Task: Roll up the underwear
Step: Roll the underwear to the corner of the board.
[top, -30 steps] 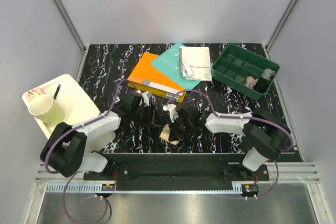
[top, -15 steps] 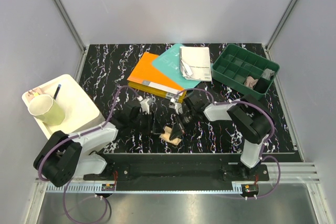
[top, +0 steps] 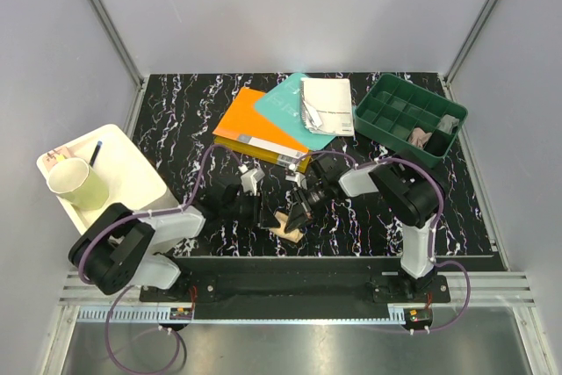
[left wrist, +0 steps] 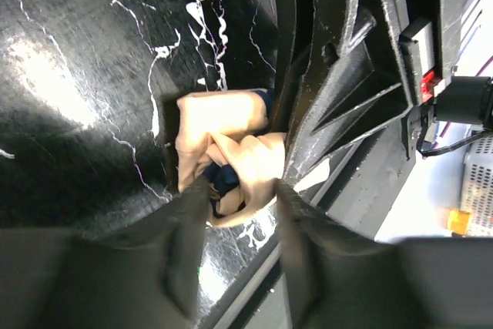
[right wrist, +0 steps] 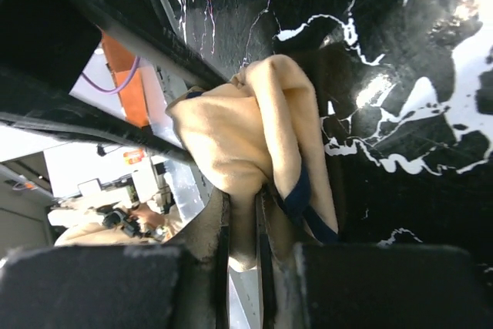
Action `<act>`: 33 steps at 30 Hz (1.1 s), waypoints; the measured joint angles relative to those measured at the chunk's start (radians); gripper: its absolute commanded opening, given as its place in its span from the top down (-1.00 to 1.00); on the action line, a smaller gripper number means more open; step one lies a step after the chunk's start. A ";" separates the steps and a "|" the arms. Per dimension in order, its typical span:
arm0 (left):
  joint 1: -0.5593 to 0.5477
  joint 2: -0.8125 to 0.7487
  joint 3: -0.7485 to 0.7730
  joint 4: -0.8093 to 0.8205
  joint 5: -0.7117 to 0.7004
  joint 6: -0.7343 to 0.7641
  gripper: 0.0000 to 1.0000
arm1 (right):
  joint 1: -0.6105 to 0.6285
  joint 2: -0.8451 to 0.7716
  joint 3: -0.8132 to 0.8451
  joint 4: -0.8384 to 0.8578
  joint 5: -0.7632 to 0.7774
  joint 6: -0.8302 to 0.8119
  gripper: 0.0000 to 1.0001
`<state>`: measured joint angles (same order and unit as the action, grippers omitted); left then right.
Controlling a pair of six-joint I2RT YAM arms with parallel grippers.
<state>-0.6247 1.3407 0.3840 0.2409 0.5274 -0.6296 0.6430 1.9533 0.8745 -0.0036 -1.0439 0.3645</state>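
The beige underwear (top: 285,227) with navy edging lies bunched into a small bundle on the black marble table, near the front edge, between both arms. In the left wrist view the bundle (left wrist: 231,148) shows a navy fold in its middle. My left gripper (left wrist: 240,204) (top: 268,212) has a fingertip pressed against each side of the bundle's near end. My right gripper (right wrist: 243,225) (top: 299,211) is shut on a beige fold of the same underwear (right wrist: 231,136), and the navy edging hangs beside its fingers. I cannot make out a grey brief for certain.
Behind the arms lie an orange book (top: 255,129), a teal book (top: 283,104) and a spiral notebook (top: 327,104). A green compartment tray (top: 395,107) holding small cloth items stands at the back right. At the left, a white tray (top: 132,173) carries a paper cup (top: 77,183). The front rail is close.
My left gripper has moved forward to the bundle and its jaws have narrowed onto it. The right arm has folded in while its gripper stays shut on the fabric.
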 measured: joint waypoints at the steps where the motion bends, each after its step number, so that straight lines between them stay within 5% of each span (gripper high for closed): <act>1: 0.000 0.010 0.000 0.011 0.001 -0.002 0.70 | -0.003 0.005 0.002 0.000 -0.006 0.000 0.83; 3: -0.002 0.025 0.000 0.033 0.007 -0.005 1.00 | -0.007 0.011 0.003 0.000 -0.016 0.005 0.51; 10: -0.002 0.080 0.035 0.021 -0.002 -0.024 1.00 | -0.023 0.006 0.003 -0.009 -0.023 0.029 -0.30; 21: 0.008 0.177 0.136 -0.040 0.004 -0.067 1.00 | -0.070 -0.167 -0.007 -0.138 0.120 -0.032 -0.63; 33: 0.024 0.225 0.185 -0.087 0.048 -0.072 1.00 | -0.107 -0.227 0.006 -0.198 0.249 -0.151 -0.68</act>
<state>-0.6010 1.5661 0.5694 0.1543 0.5758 -0.7013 0.5362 1.7264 0.8803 -0.2012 -0.7948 0.2138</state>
